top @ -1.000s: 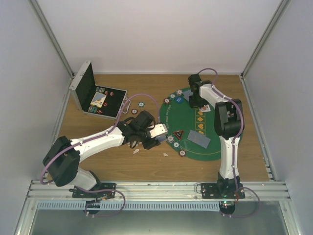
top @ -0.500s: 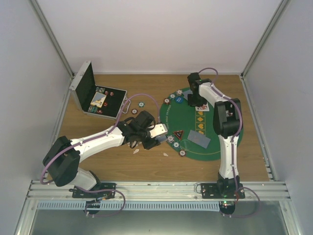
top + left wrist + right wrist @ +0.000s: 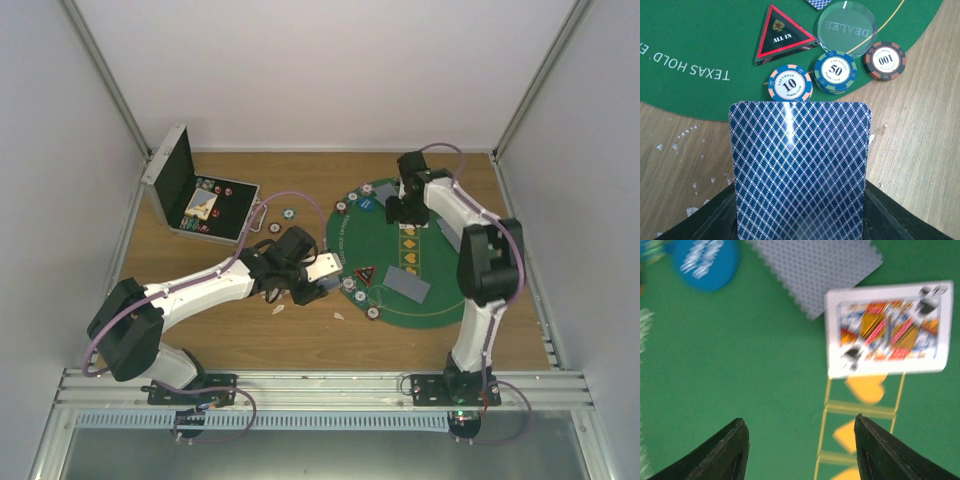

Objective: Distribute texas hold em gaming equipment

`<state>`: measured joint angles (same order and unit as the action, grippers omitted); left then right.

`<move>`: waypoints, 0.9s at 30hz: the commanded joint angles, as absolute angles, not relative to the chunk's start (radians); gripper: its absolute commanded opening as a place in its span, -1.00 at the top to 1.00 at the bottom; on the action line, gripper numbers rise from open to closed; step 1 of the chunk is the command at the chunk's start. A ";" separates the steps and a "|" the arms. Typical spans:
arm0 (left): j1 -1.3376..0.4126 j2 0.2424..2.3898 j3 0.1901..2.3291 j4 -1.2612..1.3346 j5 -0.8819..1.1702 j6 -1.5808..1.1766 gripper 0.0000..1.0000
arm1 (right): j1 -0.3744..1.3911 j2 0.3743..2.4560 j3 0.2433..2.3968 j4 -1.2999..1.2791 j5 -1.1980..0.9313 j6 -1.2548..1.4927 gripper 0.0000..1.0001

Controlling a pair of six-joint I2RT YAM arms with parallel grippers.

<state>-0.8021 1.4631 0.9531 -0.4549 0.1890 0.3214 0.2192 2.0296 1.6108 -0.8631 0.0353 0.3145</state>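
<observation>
My left gripper (image 3: 323,271) (image 3: 800,189) is shut on a blue diamond-backed playing card (image 3: 800,170), held at the left edge of the round green mat (image 3: 400,300). Just past the card lie three poker chips marked 10 (image 3: 790,84), 50 (image 3: 835,72) and 100 (image 3: 885,60), a red-black triangular "ALL IN" token (image 3: 782,35) and a clear dealer button (image 3: 846,27). My right gripper (image 3: 400,214) (image 3: 800,421) hangs open over the far part of the mat with nothing between its fingers. A face-up picture card (image 3: 887,330), a face-down card (image 3: 815,270) and a blue round button (image 3: 705,262) lie beyond it.
An open metal case (image 3: 195,200) with chips stands at the back left. Loose chips (image 3: 275,228) lie between the case and the mat. White scraps (image 3: 279,309) sit on the wood near my left gripper. Another face-down card (image 3: 407,284) rests on the mat's near right.
My right gripper has opened and drawn away from the face-up card, which now lies on the mat; the right arm's elbow swung right. The left arm has not moved.
</observation>
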 commanded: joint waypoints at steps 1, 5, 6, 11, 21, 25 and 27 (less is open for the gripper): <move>-0.799 1.442 0.946 -0.408 0.187 0.316 -0.12 | 0.217 1.804 1.406 -0.716 -0.250 0.270 -0.22; -0.799 1.446 0.949 -0.408 0.192 0.316 -0.12 | 0.238 1.667 1.209 -0.605 -0.504 0.257 -0.31; -0.799 1.446 0.950 -0.407 0.192 0.316 -0.12 | 0.244 1.638 1.165 -0.570 -0.570 0.263 -0.34; -0.799 1.445 0.949 -0.406 0.195 0.317 -0.12 | 0.295 1.583 1.031 -0.448 -0.796 0.295 -0.45; -0.799 1.445 0.949 -0.406 0.193 0.317 -0.12 | 0.406 1.617 0.998 -0.443 -0.842 0.277 -0.48; -0.799 1.446 0.950 -0.406 0.193 0.316 -0.12 | 0.420 1.631 0.998 -0.472 -0.862 0.249 -0.47; -0.799 1.447 0.951 -0.407 0.196 0.316 -0.12 | 0.427 1.637 0.992 -0.483 -0.869 0.241 -0.48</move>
<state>-0.8021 1.4631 0.9531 -0.4549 0.1894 0.3218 0.4046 1.6161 1.0092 -0.4652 -0.8249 0.2745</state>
